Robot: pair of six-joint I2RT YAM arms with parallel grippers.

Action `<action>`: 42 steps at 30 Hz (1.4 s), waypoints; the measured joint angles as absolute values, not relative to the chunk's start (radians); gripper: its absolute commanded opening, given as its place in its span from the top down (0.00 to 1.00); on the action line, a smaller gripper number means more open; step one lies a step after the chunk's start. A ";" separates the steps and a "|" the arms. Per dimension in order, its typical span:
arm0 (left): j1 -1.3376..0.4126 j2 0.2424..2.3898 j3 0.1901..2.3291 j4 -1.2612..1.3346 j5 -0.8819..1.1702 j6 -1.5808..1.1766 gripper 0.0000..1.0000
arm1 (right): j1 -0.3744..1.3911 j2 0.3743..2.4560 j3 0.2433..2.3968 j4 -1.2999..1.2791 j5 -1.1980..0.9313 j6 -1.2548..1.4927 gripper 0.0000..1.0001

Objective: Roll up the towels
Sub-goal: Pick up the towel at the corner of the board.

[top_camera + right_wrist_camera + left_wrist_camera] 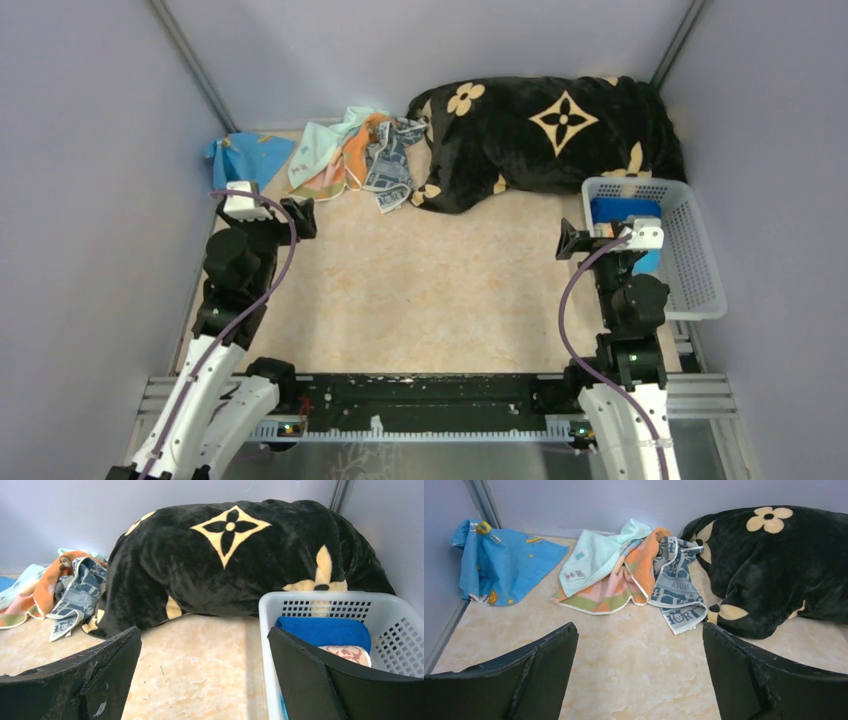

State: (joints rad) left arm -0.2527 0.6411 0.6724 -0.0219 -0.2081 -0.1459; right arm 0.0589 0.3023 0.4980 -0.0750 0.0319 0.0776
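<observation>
Left hand [303, 217], right hand [570, 240] both spread; three heaped towels: mint towel [596, 555], orange towel [640, 562], grey-blue towel [674, 589]; one black blanket [520, 150], one basket [700, 255]; beige bench [420, 300], grey walls [400, 50]

A mint green towel [596, 555] is seen crumpled over an orange towel [636, 562] with pale print. A grey-blue patterned towel [674, 587] is laid against its right edge. All are unrolled, heaped at the far side of the counter [624, 655].
</observation>
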 measured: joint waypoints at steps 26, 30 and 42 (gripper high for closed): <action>-0.271 1.385 0.973 -0.018 0.072 -0.313 0.07 | 0.062 0.279 0.497 -0.073 -0.030 0.082 0.01; -0.334 1.643 1.127 -0.009 0.027 -0.333 0.06 | 0.065 0.270 0.496 -0.073 -0.037 0.082 0.01; -0.403 2.174 1.604 -0.046 -0.125 -0.267 0.09 | 0.079 0.255 0.482 -0.075 -0.040 0.078 0.01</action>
